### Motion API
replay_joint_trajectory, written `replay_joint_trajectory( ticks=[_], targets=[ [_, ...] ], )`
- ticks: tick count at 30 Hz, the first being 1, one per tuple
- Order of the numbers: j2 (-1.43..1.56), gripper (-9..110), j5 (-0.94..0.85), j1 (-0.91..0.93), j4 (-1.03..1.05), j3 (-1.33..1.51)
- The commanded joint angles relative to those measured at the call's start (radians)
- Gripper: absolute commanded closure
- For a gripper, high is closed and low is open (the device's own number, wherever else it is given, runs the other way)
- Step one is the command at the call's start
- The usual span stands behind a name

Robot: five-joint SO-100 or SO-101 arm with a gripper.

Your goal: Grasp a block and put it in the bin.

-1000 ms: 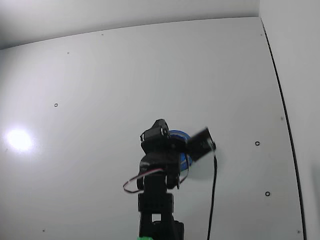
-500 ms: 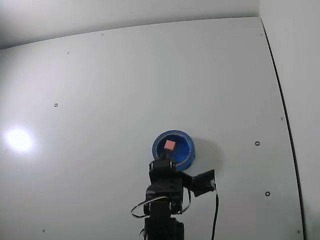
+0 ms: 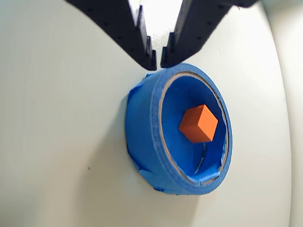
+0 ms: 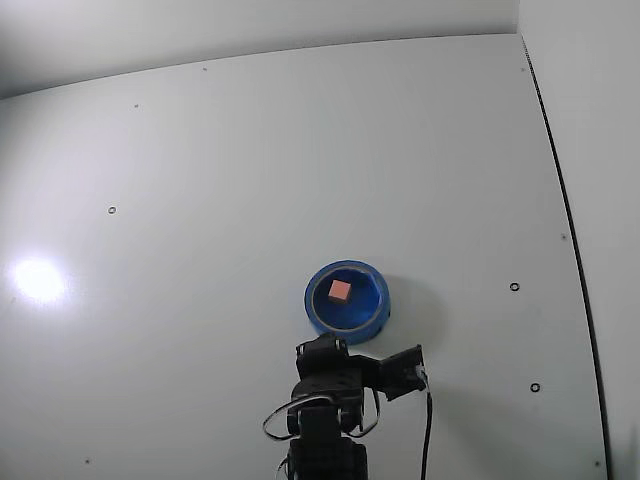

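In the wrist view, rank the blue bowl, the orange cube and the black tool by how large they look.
1. Round blue tape-wrapped bowl.
2. Black two-finger tool, though it is cut off by the frame edge and nearest the camera, so its rank against the bowl is unsure.
3. Small orange cube, clearly smallest.

Bin (image 3: 147,137): wall wrapped in matt blue tape, creased and ragged at the base; rim shows a pale cardboard-like edge. Block (image 3: 199,124): smooth, matt, plain faces. Gripper (image 3: 158,59): matt black plastic, finely pitted. Table (image 4: 250,180): smooth white surface with a soft sheen, glare spot at left in fixed view.
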Motion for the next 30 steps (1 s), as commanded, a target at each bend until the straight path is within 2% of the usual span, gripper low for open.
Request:
replay_joint_trajectory(
  ticks=[1, 30],
  targets=[
    [0.005, 101, -0.009, -0.072, 0.002, -0.002],
    [0.005, 101, -0.006, -0.083, 0.002, 0.006]
  ],
)
